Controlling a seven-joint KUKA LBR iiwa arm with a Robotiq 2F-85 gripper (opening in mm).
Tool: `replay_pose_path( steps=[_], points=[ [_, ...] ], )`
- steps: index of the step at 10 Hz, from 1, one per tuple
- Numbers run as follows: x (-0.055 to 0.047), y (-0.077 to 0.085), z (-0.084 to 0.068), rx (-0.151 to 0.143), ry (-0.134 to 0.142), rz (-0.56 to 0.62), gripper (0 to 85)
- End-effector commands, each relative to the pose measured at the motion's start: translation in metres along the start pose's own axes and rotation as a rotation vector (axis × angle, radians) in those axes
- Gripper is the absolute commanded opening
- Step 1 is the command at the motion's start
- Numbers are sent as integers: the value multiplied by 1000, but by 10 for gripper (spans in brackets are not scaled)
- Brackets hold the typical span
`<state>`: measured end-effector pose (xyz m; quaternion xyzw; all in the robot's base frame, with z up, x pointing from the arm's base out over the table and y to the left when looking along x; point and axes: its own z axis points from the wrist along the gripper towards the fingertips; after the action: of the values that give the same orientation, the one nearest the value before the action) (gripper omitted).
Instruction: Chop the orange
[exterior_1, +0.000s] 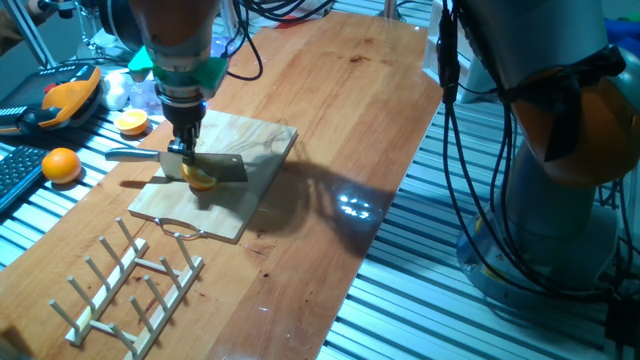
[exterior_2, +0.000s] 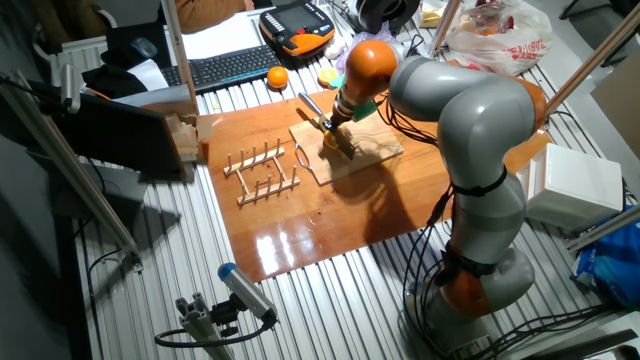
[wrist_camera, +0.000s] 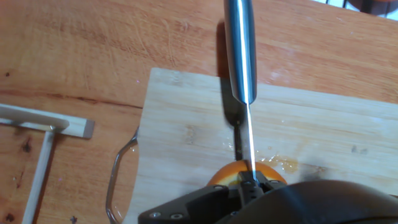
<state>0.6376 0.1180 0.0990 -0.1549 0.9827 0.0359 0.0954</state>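
A half orange (exterior_1: 201, 179) lies on the wooden cutting board (exterior_1: 255, 150), cut face up. My gripper (exterior_1: 183, 150) is shut on a knife (exterior_1: 218, 168), gripping it by the blade's spine, past the handle. The blade is sunk into the orange, with the handle (exterior_1: 130, 154) pointing left. In the hand view the knife's spine (wrist_camera: 249, 134) runs straight down onto the orange (wrist_camera: 225, 175), just ahead of my gripper (wrist_camera: 249, 185). Juice wets the board (wrist_camera: 186, 124) beside the fruit. In the other fixed view my gripper (exterior_2: 333, 126) and the knife partly hide the orange on the board (exterior_2: 372, 150).
Another half orange (exterior_1: 131, 122), a whole orange (exterior_1: 61, 164) and an orange-and-black pendant (exterior_1: 66, 100) lie left of the board. A wooden rack (exterior_1: 130, 285) stands in front of the board, near its wire loop (wrist_camera: 117, 180). A keyboard (exterior_2: 225, 66) lies further off.
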Motion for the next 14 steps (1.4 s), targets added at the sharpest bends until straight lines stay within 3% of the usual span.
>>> replay_pose_path(
  steps=[1, 4, 5, 8, 11, 14],
  points=[
    [-4, 3, -1, -6, -5, 0, 0],
    [-10, 6, -2, -17, -20, -5, 0],
    [-10, 5, -2, -28, -15, -6, 0],
    [-9, 5, -2, -5, 10, -12, 0],
    [-10, 5, -3, -42, 6, -7, 0],
    [-13, 7, -4, -41, 11, -8, 0]
  ],
)
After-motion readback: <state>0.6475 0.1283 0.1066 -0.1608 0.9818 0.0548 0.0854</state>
